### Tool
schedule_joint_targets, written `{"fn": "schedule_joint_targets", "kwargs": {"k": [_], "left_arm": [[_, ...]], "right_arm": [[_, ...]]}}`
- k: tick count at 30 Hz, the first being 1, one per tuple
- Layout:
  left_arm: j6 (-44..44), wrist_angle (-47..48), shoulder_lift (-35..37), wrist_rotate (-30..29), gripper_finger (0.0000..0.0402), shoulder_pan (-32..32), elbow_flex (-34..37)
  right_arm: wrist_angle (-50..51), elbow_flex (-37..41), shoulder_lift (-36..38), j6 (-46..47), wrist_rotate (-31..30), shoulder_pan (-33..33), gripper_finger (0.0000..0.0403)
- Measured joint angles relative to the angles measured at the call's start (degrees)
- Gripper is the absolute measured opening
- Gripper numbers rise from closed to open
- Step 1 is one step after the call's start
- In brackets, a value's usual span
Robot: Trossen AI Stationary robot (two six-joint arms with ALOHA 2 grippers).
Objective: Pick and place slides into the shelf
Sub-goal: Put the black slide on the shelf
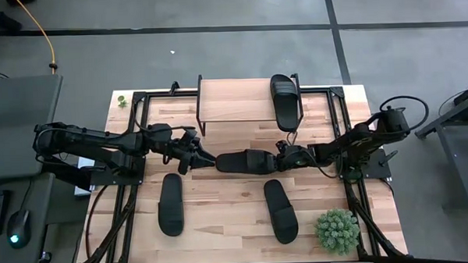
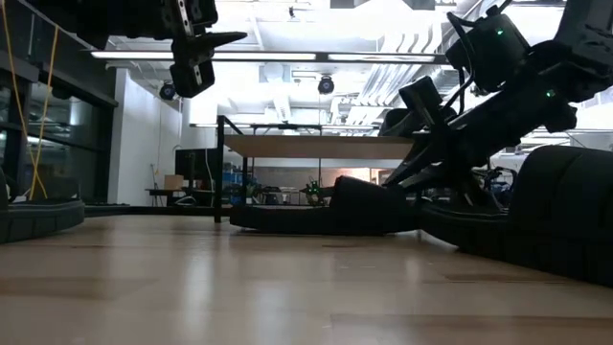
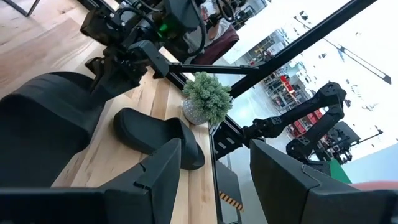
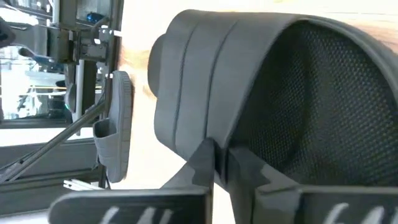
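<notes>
While the right gripper (image 1: 280, 156) pinches the strap edge of the middle slide (image 1: 247, 161) mid-bench, left jaws hang spread beside it; soft rubber should flex, so grip the ribbed strap.

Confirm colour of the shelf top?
Light wood shelf top, clearest in the high view.

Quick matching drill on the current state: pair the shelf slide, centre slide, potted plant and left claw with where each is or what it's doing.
Things:
1. slide on the shelf
2. centre slide
3. potted plant
4. left claw

States:
a. open, holding nothing, beside the centre slide's end
b. gripped at the strap by the right claw
c. on the table's front right corner
d. on the shelf top's right end

Pairs: 1-d, 2-b, 3-c, 4-a
</notes>
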State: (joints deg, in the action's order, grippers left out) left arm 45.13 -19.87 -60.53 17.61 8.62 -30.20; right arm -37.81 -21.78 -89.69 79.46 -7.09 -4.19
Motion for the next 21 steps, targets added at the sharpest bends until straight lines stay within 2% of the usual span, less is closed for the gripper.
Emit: {"fn": "schedule_joint_targets", "kwargs": {"k": [7,17,21], "left_arm": [[-1.6,0.5,0.0,0.0,0.0177,0.0,0.0],[-6.8,0.5,0.0,2.8,0.0177,0.0,-0.5],[-10.7,0.7,0.0,3.8,0.0177,0.0,-3.1]], "right_arm": [[-2.5,0.1,0.1,0.1,1.0,0.0,0.0003],[-12.3,0.1,0.2,1.7,8.6,0.0,0.0001],[-11.6,0.1,3.1,1.6,11.7,0.0,0.0001]]}}
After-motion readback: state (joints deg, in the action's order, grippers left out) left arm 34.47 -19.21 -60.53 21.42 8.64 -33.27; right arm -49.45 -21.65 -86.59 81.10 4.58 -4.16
